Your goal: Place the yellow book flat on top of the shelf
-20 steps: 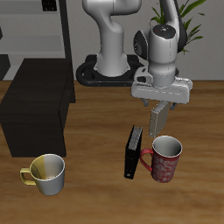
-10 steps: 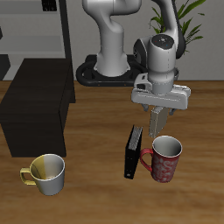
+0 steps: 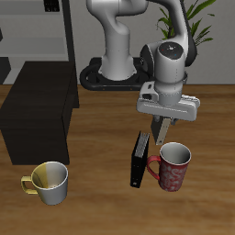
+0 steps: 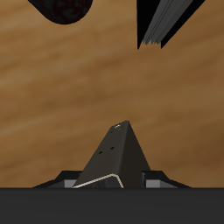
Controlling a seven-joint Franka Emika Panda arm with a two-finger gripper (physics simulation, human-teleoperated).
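Observation:
The shelf [image 3: 37, 112] is a low matte black cabinet with a flat bare top, at the side of the table away from the gripper. The tan-grey yellow book shows in both views. The other book in view is a thin black book [image 3: 139, 159] standing on edge beside a red mug [image 3: 173, 167]. Its page edge also shows in the wrist view [image 4: 161, 21]. My gripper [image 3: 159, 137] is at the yellow book's top. Its fingers are together and hold the yellow book. In the wrist view the yellow book shows between the fingers.
A yellow-and-white mug [image 3: 50, 182] stands near the table's front edge, in front of the shelf. A tall dark open rack [image 3: 37, 27] stands behind the shelf. A plant [image 3: 188, 18] is at the back. The red mug's side shows in the wrist view [image 4: 61, 10].
My gripper has come down a little and shifted toward the black book's top. The black book, the mugs and the shelf have not moved.

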